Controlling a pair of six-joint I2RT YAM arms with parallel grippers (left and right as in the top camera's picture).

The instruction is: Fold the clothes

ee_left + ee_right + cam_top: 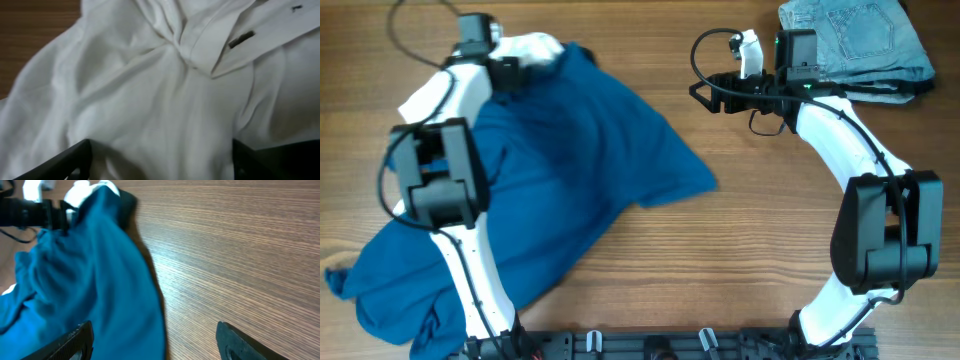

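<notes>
Blue cloth [560, 170]: spread out and rumpled on the table [750, 240]. One broad flap runs out to a point on the right arm's side. A bunched end trails down towards the arm bases.
White cloth [535, 45]: at the blue cloth's far edge, showing just beyond it. The left wrist camera sees almost nothing else, only creased white fabric with a folded band and a small dark bar on it.
Left arm [440, 170]: lies across the blue cloth, from its near edge to its far edge.
Left gripper [508, 68]: at the blue cloth's far edge, over the white cloth. Its fingers [75, 160] are spread wide and released, with white fabric lying loose below them.
Right gripper [705, 95]: a little way off the blue cloth's flap and turned towards it. Its fingers [240, 340] are parted and grasp nothing. Bare wood shows between them, and the blue cloth's edge lies about midway across the gap.
Jeans [855, 35]: folded in a pile well apart from the blue cloth, beyond the right gripper.
</notes>
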